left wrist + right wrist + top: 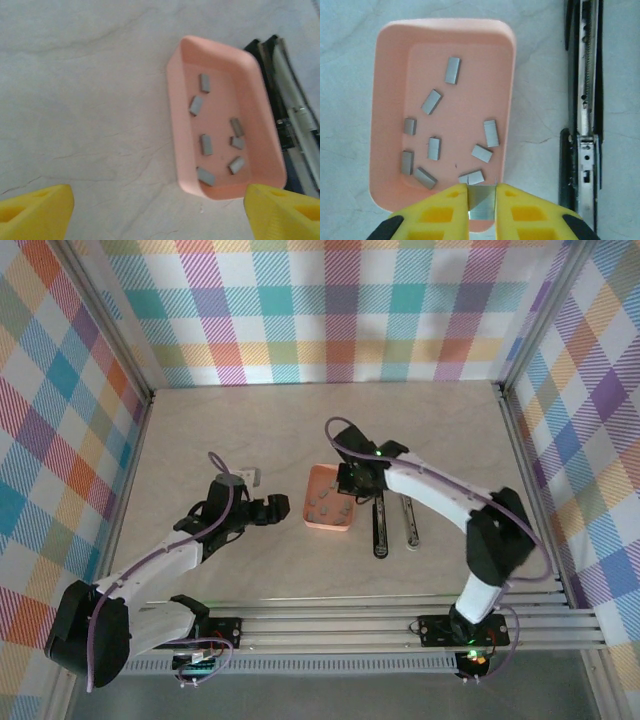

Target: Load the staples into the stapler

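The staples (434, 148) are several short grey strips scattered in a salmon-orange tray (380, 100). My right gripper (482, 192) hangs over the tray's far right corner, shut on one staple strip (483, 204) that sits upright between its yellow fingers (440, 212). The stapler (582, 100) lies opened out flat just right of the tray, its magazine channel facing up. From above, the right gripper (352, 485) is over the tray (306, 518), with the stapler (381, 528) beside it. My left gripper (157, 200) is open, empty and left of the tray (172, 100); staples (206, 144) show inside.
The stapler's two halves lie side by side, dark (380, 530) and pale (410, 525), pointing toward the near edge. A small white object (245, 478) rests by the left arm's wrist. Checked walls close in the table on three sides.
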Robot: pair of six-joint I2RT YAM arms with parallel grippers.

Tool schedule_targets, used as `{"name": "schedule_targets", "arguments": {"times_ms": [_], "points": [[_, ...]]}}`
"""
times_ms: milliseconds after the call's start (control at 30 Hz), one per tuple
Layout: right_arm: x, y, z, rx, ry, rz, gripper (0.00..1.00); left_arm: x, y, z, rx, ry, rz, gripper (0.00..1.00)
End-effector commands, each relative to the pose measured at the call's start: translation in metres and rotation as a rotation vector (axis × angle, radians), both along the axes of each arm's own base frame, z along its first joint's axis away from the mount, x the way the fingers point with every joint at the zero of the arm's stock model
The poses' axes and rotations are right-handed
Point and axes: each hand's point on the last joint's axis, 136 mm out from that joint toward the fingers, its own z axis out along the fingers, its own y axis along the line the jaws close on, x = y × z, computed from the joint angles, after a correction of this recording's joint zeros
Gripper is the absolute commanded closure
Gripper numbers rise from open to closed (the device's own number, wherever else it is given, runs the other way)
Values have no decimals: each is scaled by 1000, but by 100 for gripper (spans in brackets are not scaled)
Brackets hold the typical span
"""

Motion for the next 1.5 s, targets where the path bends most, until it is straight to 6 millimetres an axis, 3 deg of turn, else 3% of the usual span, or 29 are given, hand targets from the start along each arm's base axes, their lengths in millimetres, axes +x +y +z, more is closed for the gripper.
{"name": "schedule_targets", "arguments": {"times_ms": [0,300,533,767,1467], "points": [[-12,-19,-1,-41,-78,76,84,-5,-27,21,-68,-130,-130,10],[-67,-60,-26,-53,-47,75,84,-9,-39,15,-38,-143,-178,9],[-91,-60,-50,-83,27,101,84,-9,-35,7,-10,-128,-148,10],[-90,-55,-61,-102,56,101,84,-8,-31,8,12,-135,-138,10],[-97,-64,-80,-170,121,79,84,-9,-30,8,15,-132,-131,10]]}}
